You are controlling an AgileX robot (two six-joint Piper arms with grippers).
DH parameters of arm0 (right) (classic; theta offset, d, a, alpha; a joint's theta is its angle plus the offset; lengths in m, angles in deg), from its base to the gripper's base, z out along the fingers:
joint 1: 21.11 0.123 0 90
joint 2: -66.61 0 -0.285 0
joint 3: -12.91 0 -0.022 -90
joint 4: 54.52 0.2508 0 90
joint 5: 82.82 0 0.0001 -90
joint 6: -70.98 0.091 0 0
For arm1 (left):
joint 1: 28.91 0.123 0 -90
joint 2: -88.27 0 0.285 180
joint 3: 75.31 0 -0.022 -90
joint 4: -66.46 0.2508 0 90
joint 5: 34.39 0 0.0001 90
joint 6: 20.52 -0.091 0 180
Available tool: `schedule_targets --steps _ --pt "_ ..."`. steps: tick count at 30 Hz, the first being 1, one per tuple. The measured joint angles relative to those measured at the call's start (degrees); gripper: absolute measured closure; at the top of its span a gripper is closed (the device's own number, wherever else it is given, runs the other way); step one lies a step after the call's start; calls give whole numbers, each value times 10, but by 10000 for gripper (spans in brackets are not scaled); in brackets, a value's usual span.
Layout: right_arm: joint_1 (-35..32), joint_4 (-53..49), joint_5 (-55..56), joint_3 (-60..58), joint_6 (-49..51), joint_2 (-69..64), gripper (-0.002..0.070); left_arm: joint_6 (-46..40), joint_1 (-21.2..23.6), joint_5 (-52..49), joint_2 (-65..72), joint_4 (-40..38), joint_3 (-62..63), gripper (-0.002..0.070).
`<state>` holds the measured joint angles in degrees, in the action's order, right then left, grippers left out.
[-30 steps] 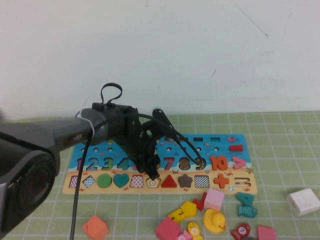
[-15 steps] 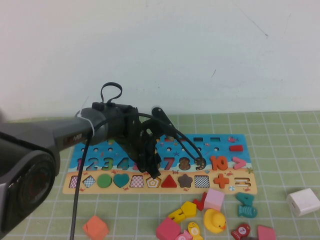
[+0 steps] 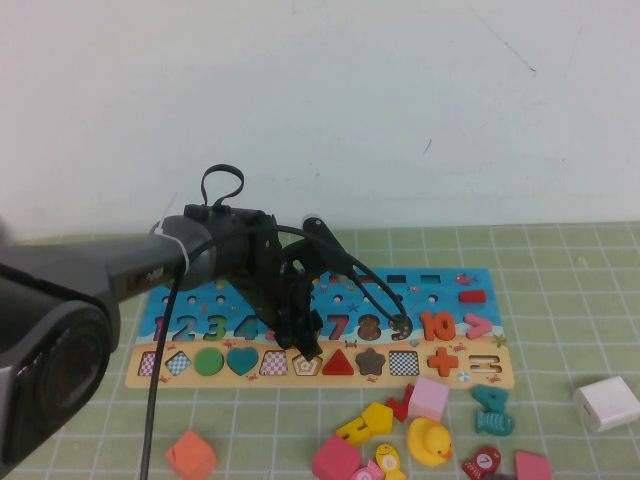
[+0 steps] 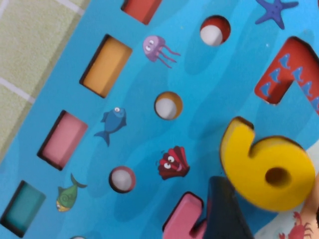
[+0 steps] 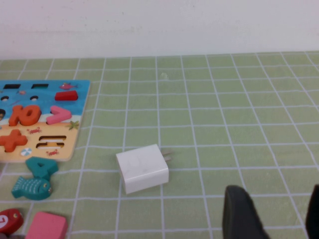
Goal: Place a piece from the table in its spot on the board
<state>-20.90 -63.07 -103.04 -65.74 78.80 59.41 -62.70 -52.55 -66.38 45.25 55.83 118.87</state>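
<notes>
The board (image 3: 425, 290) lies across the green mat, with numerals on its blue part and shapes on its tan strip. My left gripper (image 3: 303, 340) hangs low over its middle and hides the piece in the high view. In the left wrist view the piece (image 4: 269, 167), a yellow "6", sits between the pink 5 (image 4: 182, 219) and the red 7 (image 4: 289, 69). Its tail is down at the board (image 4: 214, 89) and its round part lies between my fingers. My left gripper (image 4: 271, 199) is opening around it. My right gripper (image 5: 276, 219) stands open over bare mat.
Loose pieces lie in front of the board: a yellow duck (image 3: 428, 441), a yellow pentagon (image 3: 378, 415), a pink block (image 3: 428, 398), an orange block (image 3: 191, 455) and a teal fish (image 3: 493, 410). A white plug block (image 3: 606, 403) (image 5: 143, 168) sits at the right.
The left gripper's tip has stayed in place over the board's middle. Nothing has moved.
</notes>
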Motion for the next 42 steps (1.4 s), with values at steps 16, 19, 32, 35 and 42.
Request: schedule_targets --steps 16,19,32,35,42 --pt "0 0 -1 0 0 0 395 5 0 -8 -6 6 2 247" --pt "0 0 -1 0 0 0 395 5 0 -42 -21 10 13 248" --pt "0 0 -1 0 0 0 395 108 0 -256 -160 11 54 618" --pt "0 0 -1 0 0 0 395 133 0 -250 -208 11 31 659" --pt "0 0 -1 0 0 0 395 186 0 -147 -387 11 -119 674"
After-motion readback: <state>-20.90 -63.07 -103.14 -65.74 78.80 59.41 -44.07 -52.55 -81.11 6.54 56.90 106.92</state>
